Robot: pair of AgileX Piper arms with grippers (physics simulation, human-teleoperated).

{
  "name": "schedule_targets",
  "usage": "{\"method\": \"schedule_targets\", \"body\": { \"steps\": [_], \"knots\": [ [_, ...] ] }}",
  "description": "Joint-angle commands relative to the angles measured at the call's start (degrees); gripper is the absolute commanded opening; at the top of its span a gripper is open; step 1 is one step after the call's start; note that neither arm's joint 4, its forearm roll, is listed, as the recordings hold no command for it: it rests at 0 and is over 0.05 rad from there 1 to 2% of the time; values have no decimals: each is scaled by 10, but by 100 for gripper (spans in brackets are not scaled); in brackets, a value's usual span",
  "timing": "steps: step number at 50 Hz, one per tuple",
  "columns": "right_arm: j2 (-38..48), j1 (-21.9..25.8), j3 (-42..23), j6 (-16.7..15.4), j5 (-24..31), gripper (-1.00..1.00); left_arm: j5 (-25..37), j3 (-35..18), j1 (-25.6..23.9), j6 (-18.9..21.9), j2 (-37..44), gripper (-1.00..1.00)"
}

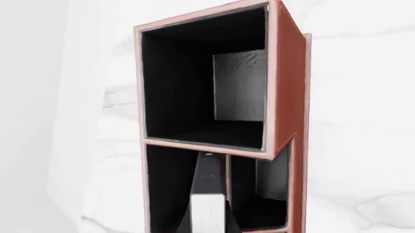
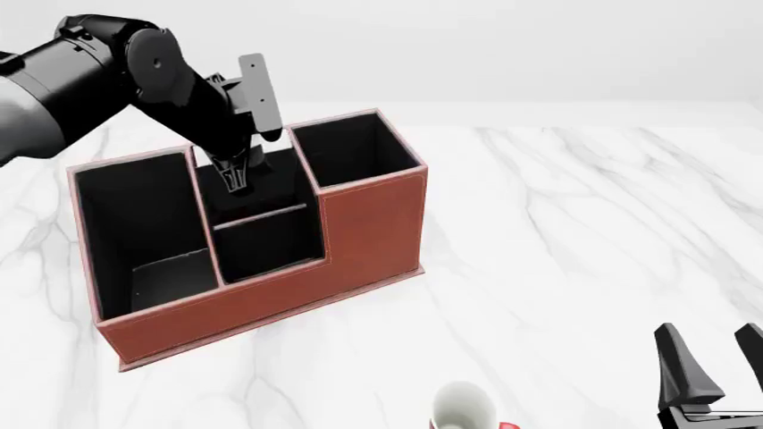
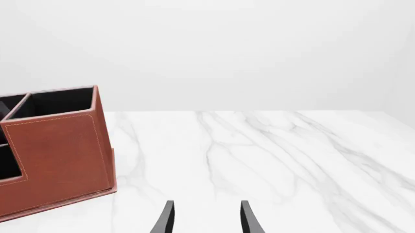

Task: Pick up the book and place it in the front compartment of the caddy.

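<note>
Over the caddy (image 2: 370,232), behind the partition (image 2: 256,214) that divides the rear middle pocket from the front compartment (image 2: 268,246), the book (image 1: 207,184) hung edge-down, clamped in my left claw (image 2: 235,174) and clearly over the rear pocket. Release at that position risked the book dropping into the rear pocket, or wedging aslant, the cause being too little travel toward the cut-down wall. My right claw (image 2: 713,371) stood parted and empty, well apart.

A big white marble table (image 2: 596,232) with thin grey lines fills the room. Behind it stands a plain pale grey wall (image 3: 246,48). The light is soft and even.
</note>
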Motion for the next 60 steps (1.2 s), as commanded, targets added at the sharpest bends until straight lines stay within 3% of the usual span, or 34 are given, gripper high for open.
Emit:
{"method": "schedule_targets", "body": {
  "steps": [1,8,37,60],
  "knots": [
    [-3,0,0,-1,2,100,24,-13,17,-4,-44,-100],
    [-3,0,0,-1,2,100,15,-12,5,-19,-36,-100],
    [-3,0,0,-1,2,100,-37,5,36,-3,3,-100],
    [-3,0,0,-1,2,100,-81,26,32,-11,36,-100]
  ]
}}
